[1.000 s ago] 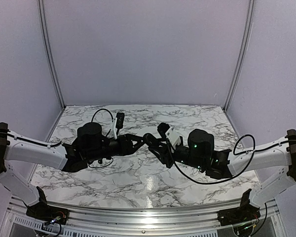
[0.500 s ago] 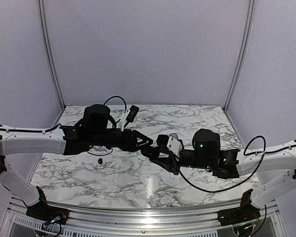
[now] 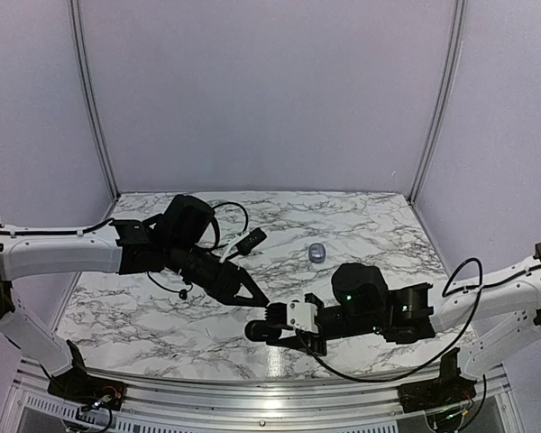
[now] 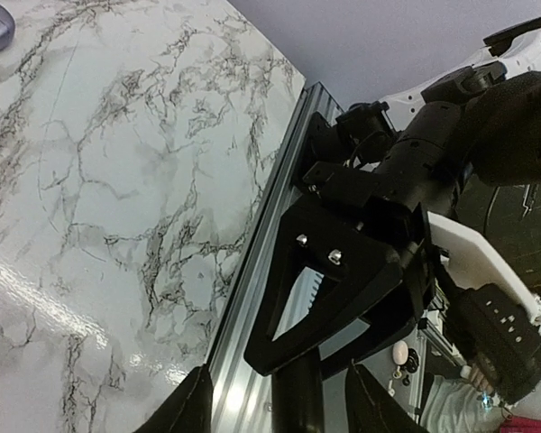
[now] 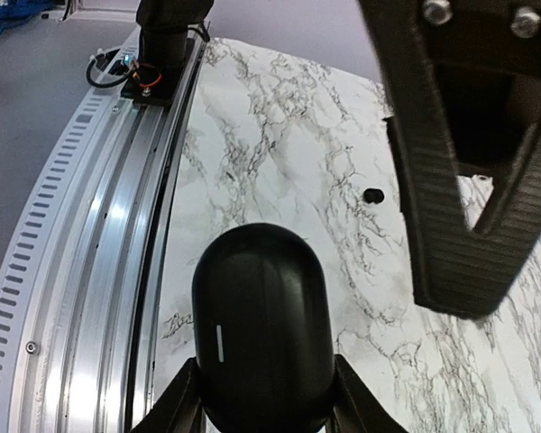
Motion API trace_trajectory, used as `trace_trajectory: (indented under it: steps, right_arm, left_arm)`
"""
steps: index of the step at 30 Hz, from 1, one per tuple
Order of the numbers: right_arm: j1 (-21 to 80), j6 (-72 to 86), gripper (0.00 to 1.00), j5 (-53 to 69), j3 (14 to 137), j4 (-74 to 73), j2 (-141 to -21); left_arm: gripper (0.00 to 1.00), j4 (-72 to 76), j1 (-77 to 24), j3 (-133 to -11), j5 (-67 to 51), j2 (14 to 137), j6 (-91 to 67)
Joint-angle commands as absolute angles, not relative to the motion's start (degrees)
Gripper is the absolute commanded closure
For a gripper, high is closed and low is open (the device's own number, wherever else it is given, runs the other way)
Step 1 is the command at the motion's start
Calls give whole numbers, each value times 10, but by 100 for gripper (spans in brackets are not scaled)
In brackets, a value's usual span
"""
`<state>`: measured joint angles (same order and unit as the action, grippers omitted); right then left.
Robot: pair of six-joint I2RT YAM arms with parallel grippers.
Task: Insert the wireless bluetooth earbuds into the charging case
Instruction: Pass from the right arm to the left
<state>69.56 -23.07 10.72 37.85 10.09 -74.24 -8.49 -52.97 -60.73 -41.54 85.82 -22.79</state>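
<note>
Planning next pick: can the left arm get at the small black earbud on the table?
Probably yes. The black earbud lies bare on the table, nothing over it. The left gripper is open, seemingly empty, but sits by the black case in the right gripper, so it must pull back first.

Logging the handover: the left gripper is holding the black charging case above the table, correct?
No. The right gripper holds the black charging case above the table, clamped between its fingers, as the right wrist view shows. The left gripper is open and grips nothing.
</note>
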Motion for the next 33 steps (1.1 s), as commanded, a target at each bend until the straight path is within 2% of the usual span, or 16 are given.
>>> trace_trajectory:
  steps: [1,14,19,24,26,27,28,29,33]
  right_arm:
    - [713,-246,82,70,412,65,-757]
    - [721,-258,83,34,436,34,-775]
    - [722,-260,83,27,437,36,-777]
    - [723,-258,81,12,433,45,-774]
    - [722,-253,74,3,430,50,-770]
    - [722,-251,66,3,427,53,-767]
    - [722,-242,54,3,424,59,-761]
    - [722,-234,47,-15,417,68,-752]
    - [714,-209,28,-20,389,107,-706]
  left_arm:
    - [49,-115,-531,-601,-476,874,-231]
    - [52,-176,-554,-605,-471,914,-194]
    - [62,-180,-555,-610,-470,919,-186]
    - [77,-181,-555,-609,-465,917,-180]
    - [82,-181,-555,-611,-460,913,-174]
    - [84,-181,-555,-612,-456,910,-171]
    - [86,-181,-555,-614,-446,906,-167]
    - [87,-179,-555,-615,-437,900,-161]
    - [90,-148,-555,-609,-391,866,-134]
